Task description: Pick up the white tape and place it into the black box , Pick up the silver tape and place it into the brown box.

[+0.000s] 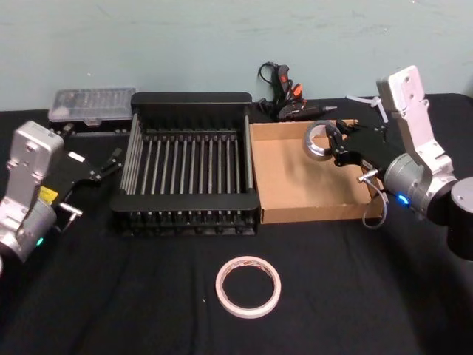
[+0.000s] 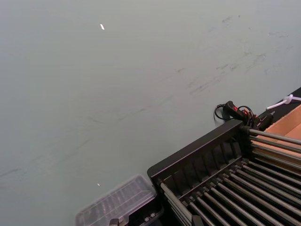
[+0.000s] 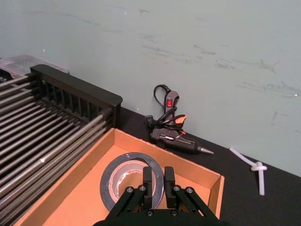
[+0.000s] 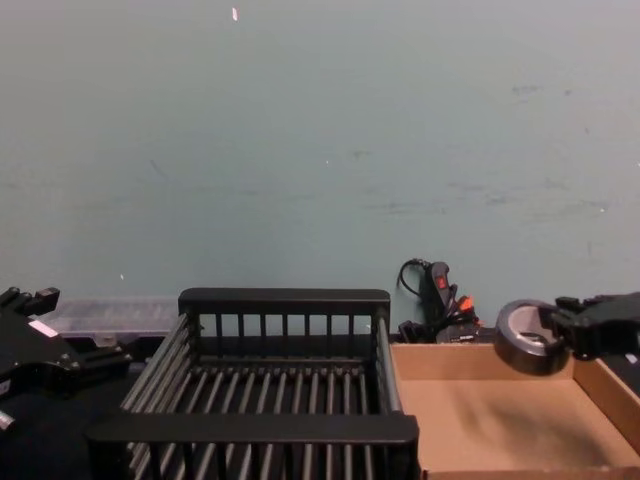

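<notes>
The white tape (image 1: 248, 286) lies flat on the black cloth near the front edge, ahead of the black box (image 1: 191, 98). My right gripper (image 1: 334, 144) is shut on the wall of the silver tape (image 1: 318, 140). It holds the roll in the air over the far right part of the brown box (image 1: 295, 185). In the right wrist view the fingers (image 3: 148, 181) pinch the silver tape (image 3: 123, 181) above the cardboard floor (image 3: 80, 197). From the chest the silver tape (image 4: 523, 350) hangs above the box rim. My left gripper (image 1: 111, 164) rests open, left of the black box.
A black glue gun (image 1: 288, 103) with its cord lies behind the brown box. A white stick (image 3: 256, 167) is to its right. A clear plastic case (image 1: 92, 107) sits behind the black box's left corner. The wall stands close behind the table.
</notes>
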